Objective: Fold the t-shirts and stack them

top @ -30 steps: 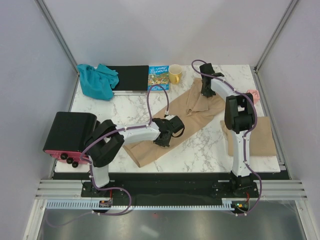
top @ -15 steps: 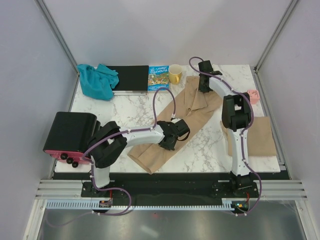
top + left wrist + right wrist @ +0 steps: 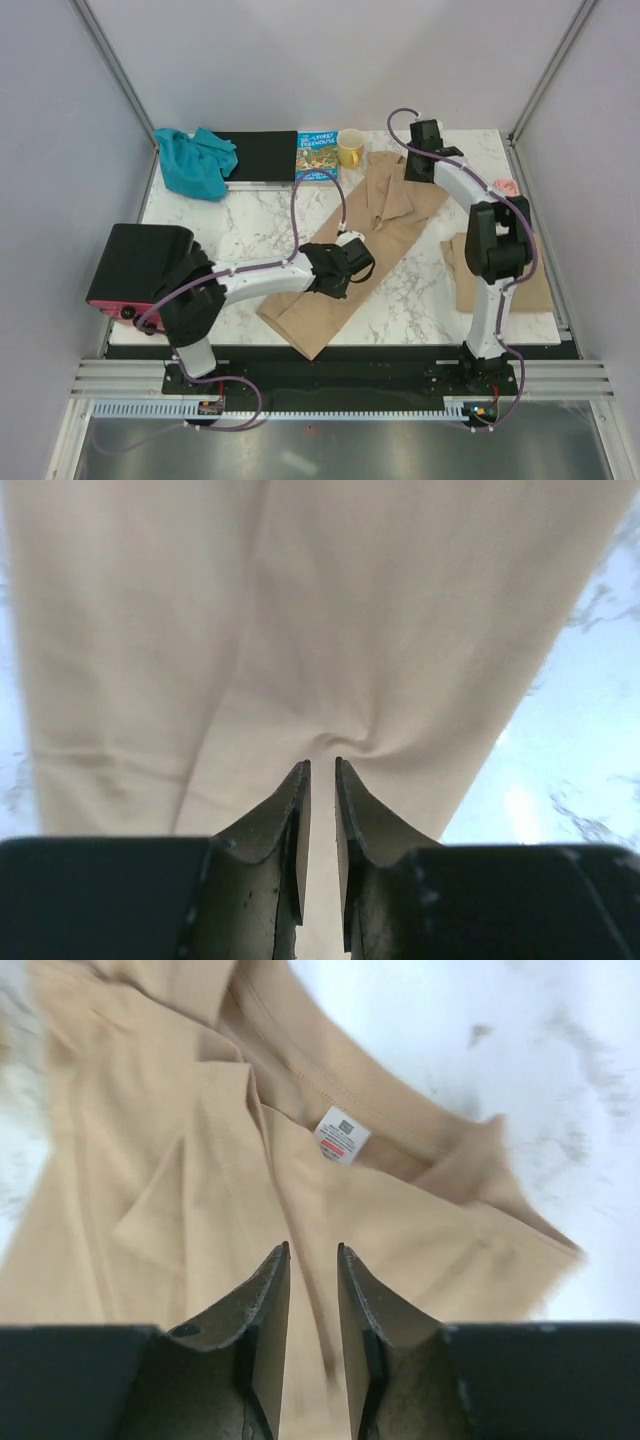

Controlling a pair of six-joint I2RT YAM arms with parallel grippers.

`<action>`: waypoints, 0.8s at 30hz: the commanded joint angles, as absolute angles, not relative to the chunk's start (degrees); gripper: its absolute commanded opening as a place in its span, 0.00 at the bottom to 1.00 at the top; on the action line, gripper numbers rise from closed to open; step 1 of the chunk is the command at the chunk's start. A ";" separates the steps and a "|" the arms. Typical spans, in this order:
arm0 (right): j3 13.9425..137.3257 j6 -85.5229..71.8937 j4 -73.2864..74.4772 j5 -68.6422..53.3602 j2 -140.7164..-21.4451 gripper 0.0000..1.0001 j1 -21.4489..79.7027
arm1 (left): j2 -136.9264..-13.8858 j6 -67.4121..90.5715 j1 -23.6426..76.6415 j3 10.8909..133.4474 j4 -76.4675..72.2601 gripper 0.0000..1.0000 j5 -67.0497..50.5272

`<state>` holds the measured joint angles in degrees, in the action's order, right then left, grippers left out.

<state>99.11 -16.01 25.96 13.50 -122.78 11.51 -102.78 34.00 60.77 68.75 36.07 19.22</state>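
The marble table (image 3: 250,225) is crossed on the diagonal by a tan t-shirt (image 3: 390,215) folded lengthwise into a long strip, which is laid out flat from beside the mug down to the near edge. Compared with a second ago, its lower end is seen closer to that near edge, and its collar end is drawn further back towards the mug. A second, folded tan t-shirt (image 3: 525,270) is kept at the right side of the table, partly hidden by the right arm, whose elbow is now swung further right than before. A black case with a red base (image 3: 140,265) is seen at the left edge. A teal-blue garment (image 3: 190,160) is bunched in the far left corner, touching a flat black board (image 3: 262,155); beside the board a picture book (image 3: 317,157) and then a yellow mug (image 3: 350,148) are placed, all unchanged. The left gripper (image 3: 340,275) is held low over the middle of the long strip; in its wrist view the jaws are parted by a narrow slit, and the cloth is puckered just at their tips. The right gripper (image 3: 416,172) is positioned above the collar end, jaws released and apart, with nothing pinched, and a small white neck label (image 3: 340,1135) is shown just ahead of its fingers.
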 commanded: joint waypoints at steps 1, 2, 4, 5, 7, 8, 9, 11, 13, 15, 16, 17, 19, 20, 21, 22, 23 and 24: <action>93.37 -16.61 20.91 15.20 -107.94 0.36 11.69 | -89.49 32.70 59.16 68.82 35.15 0.26 27.41; 91.69 -16.87 20.92 15.99 -105.32 0.36 11.78 | -87.99 32.52 58.54 68.56 35.42 0.28 27.86; 87.48 -17.31 21.35 17.83 -103.54 0.37 11.69 | -84.40 31.64 55.74 67.33 35.86 0.33 27.08; 86.49 -17.49 21.62 18.28 -103.01 0.37 11.69 | -83.77 31.21 54.68 67.06 36.73 0.33 26.55; 84.56 -17.66 21.88 19.68 -103.36 0.37 11.60 | -83.23 29.80 52.83 65.66 37.35 0.33 27.85; 84.29 -17.75 21.97 19.95 -104.58 0.37 11.69 | -83.41 29.62 52.21 64.78 37.70 0.32 28.21; 84.37 -17.93 22.23 20.21 -105.37 0.37 11.69 | -83.67 29.27 51.69 64.34 37.71 0.27 27.69; 84.90 -18.28 22.15 19.87 -107.91 0.36 11.69 | -85.24 29.62 50.36 63.20 37.62 0.24 27.33; 86.21 -18.72 22.41 19.43 -110.12 0.36 11.60 | -87.18 30.76 49.31 62.76 37.00 0.20 26.37; 86.92 -18.98 22.41 19.86 -113.02 0.36 11.69 | -90.78 31.55 49.04 62.14 35.43 0.18 26.19; 87.62 -19.07 22.59 20.12 -113.98 0.36 11.52 | -91.92 31.64 48.96 61.88 34.99 0.16 26.10; 87.80 -19.07 22.59 20.21 -115.30 0.36 11.60 | -93.33 31.73 48.96 61.79 34.63 0.15 25.84; 88.06 -18.98 22.50 20.91 -116.45 0.35 11.43 | -96.23 31.73 48.87 61.44 32.71 0.12 24.26; 88.33 -18.98 22.67 21.53 -117.33 0.35 11.51 | -97.02 31.73 48.95 61.09 32.26 0.11 23.82; 88.33 -18.98 22.85 21.97 -117.77 0.34 11.25 | -98.60 31.90 48.96 60.91 31.82 0.10 23.04; 88.77 -18.98 23.37 22.23 -118.38 0.34 11.08 | -99.22 31.82 48.87 60.82 31.38 0.08 22.51; 89.38 -19.16 24.16 22.85 -119.43 0.34 11.07 | -100.10 31.73 48.78 60.99 31.38 0.08 22.15; 89.82 -19.33 24.78 23.37 -119.97 0.32 10.81 | -100.98 31.82 48.87 61.08 31.38 0.06 21.63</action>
